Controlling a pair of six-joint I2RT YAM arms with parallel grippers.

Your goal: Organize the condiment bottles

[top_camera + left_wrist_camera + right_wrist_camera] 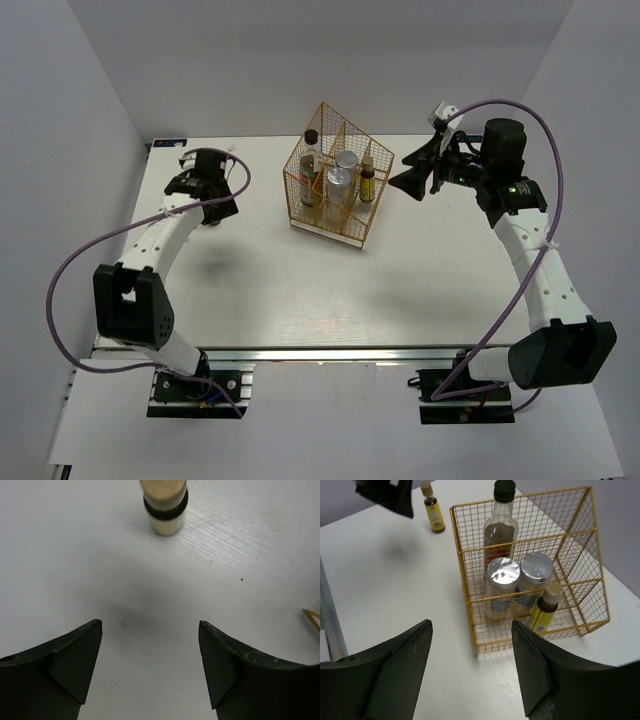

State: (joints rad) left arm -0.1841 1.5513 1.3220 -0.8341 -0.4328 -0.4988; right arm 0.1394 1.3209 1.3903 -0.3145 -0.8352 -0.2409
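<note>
Looking down, we see both grippers' jaws spread and empty: left gripper (150,625) over the table (75,555) near a lone upright yellow bottle (166,510), right gripper (470,625) facing the wire basket (570,533) holding four bottles (503,575)

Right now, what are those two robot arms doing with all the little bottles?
They are sorting condiment bottles into a gold wire basket. Four are already inside: a dark bottle, two silver-topped bottles and a yellow bottle. The last yellow bottle stands outside on the table. The left hand is open and empty, pointed right at it. The right hand is open too, beside the basket, holding nothing.
</note>
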